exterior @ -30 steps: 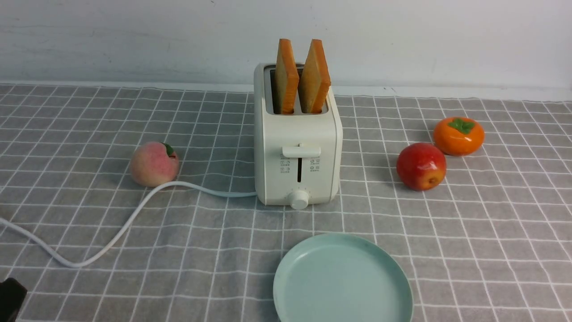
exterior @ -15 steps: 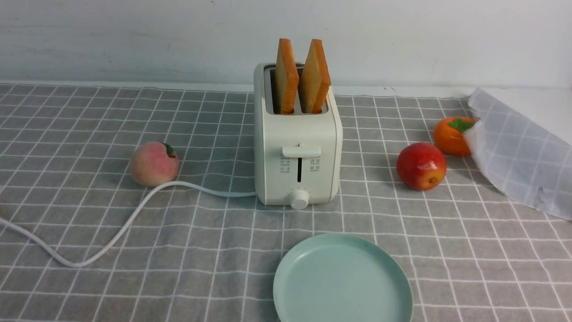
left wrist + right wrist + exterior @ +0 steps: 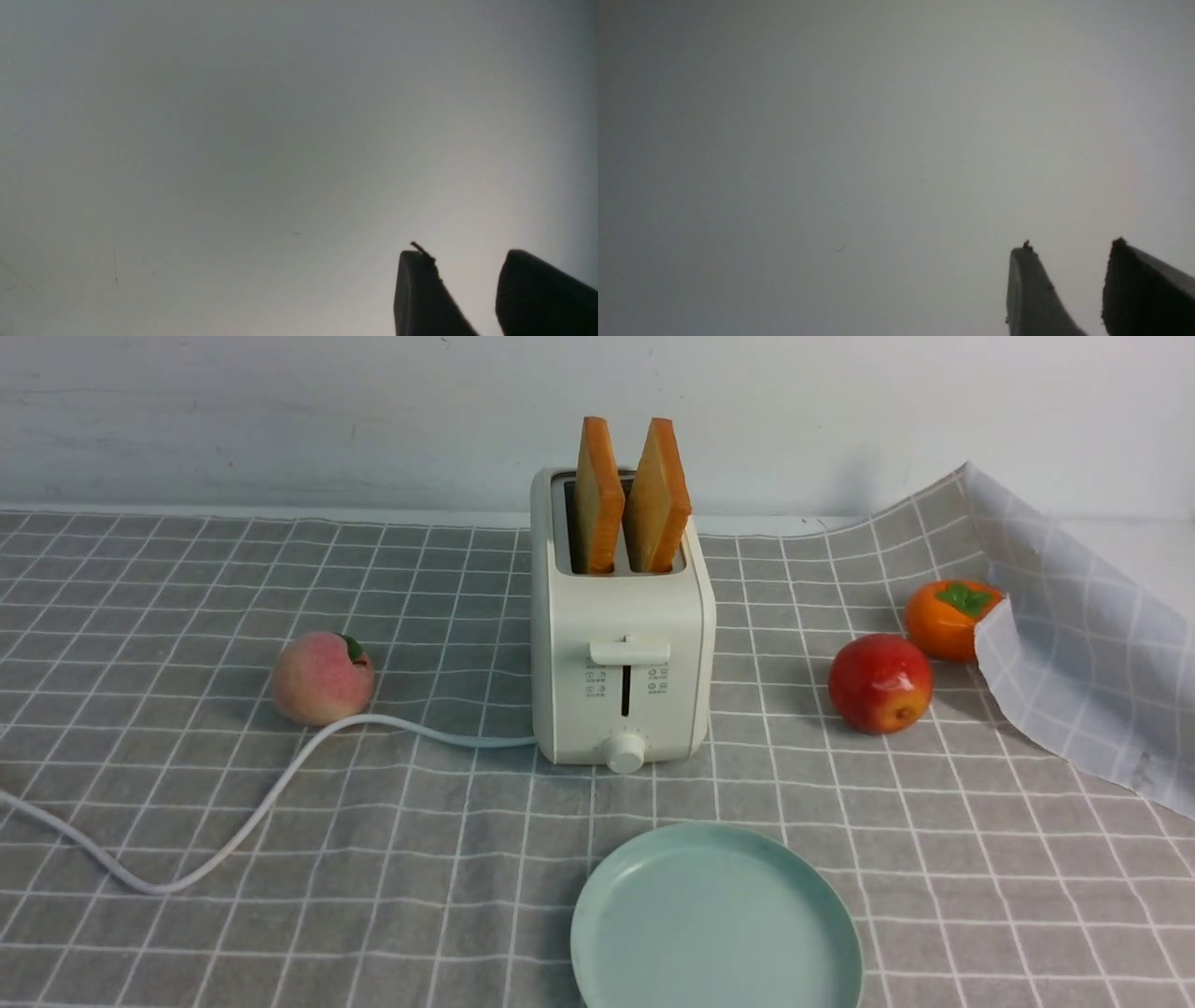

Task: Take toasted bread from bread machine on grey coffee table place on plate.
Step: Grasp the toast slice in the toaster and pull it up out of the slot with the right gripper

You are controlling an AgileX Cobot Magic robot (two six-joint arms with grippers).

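Observation:
Two slices of toasted bread, one [image 3: 597, 495] beside the other [image 3: 658, 495], stand upright in the slots of the cream-white bread machine [image 3: 621, 644] at the middle of the grey coffee table [image 3: 187, 784]. The pale green plate [image 3: 714, 924] lies bare in front of the bread machine, at the near edge. Neither arm shows in the front view. In the left wrist view my left gripper [image 3: 465, 254] has its dark fingers apart with nothing between them, against a blank pale surface. My right gripper [image 3: 1070, 246] looks the same in its wrist view.
A peach [image 3: 321, 679] sits left of the bread machine, with the white cord [image 3: 252, 812] running past it to the left edge. A red apple [image 3: 879, 683] and an orange persimmon [image 3: 948, 616] sit on the right. The cloth's right corner [image 3: 1074, 653] is lifted and folded over, touching the persimmon.
The cloth's right corner, flat a second ago, has been lifted and folded over toward the persimmon. A dark object at the lower left corner has left the view. Bread, bread machine and plate have not moved.

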